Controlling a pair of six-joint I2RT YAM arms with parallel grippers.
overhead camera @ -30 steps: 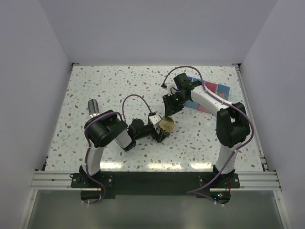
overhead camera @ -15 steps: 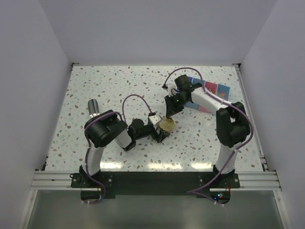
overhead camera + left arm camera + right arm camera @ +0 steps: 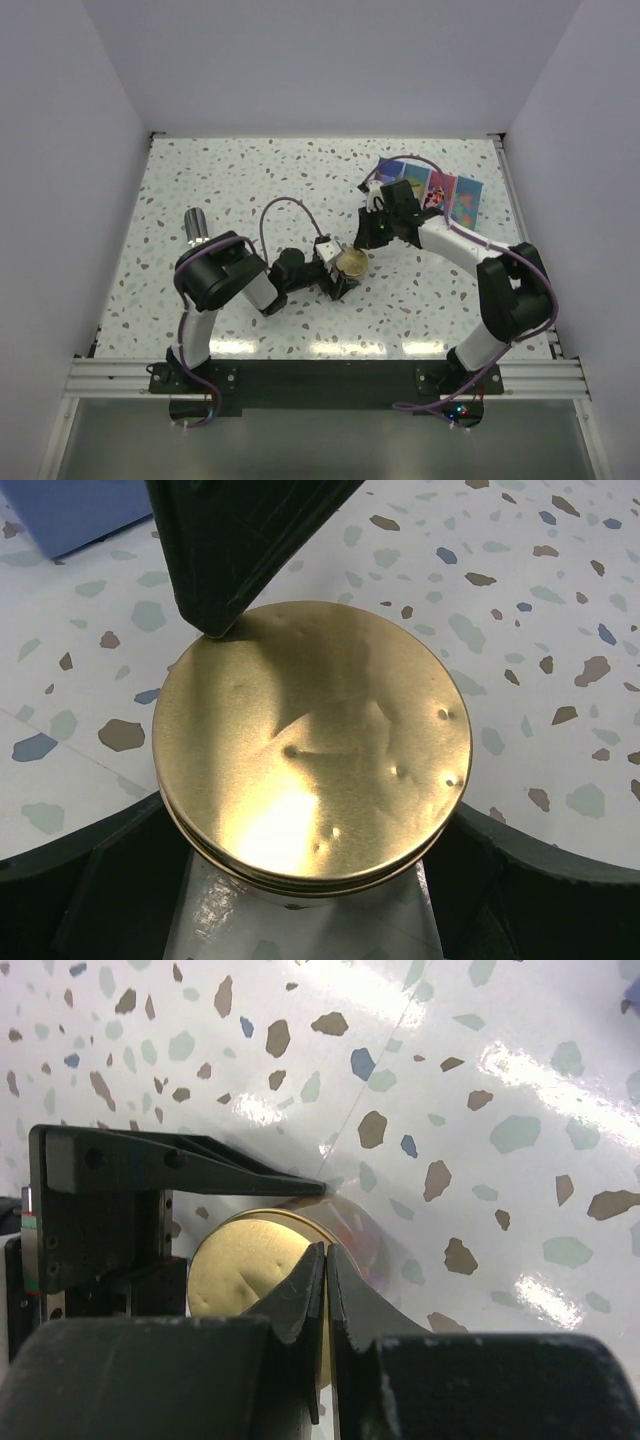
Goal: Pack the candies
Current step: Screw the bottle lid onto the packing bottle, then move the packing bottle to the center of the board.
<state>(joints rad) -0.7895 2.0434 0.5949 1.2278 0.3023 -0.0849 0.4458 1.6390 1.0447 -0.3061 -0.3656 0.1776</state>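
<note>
My left gripper (image 3: 343,270) is shut on a small clear jar with a gold lid (image 3: 350,261) and holds it near the table's middle. In the left wrist view the lid (image 3: 310,745) fills the frame between my fingers (image 3: 85,885). My right gripper (image 3: 363,242) is shut, and its closed tips (image 3: 326,1257) rest at the lid's far edge (image 3: 235,1270). It shows as a black wedge in the left wrist view (image 3: 215,615). Faint reddish shapes show through the jar wall (image 3: 375,1250); I cannot make out single candies.
A box with blue and pink compartments (image 3: 440,190) lies at the back right, behind the right arm. Its blue corner shows in the left wrist view (image 3: 70,510). A grey cylinder (image 3: 195,224) stands by the left arm.
The right arm has swung out to the right and uncovered the box. Its shut gripper has come down onto the lid's edge. The left gripper and the jar have not moved.
</note>
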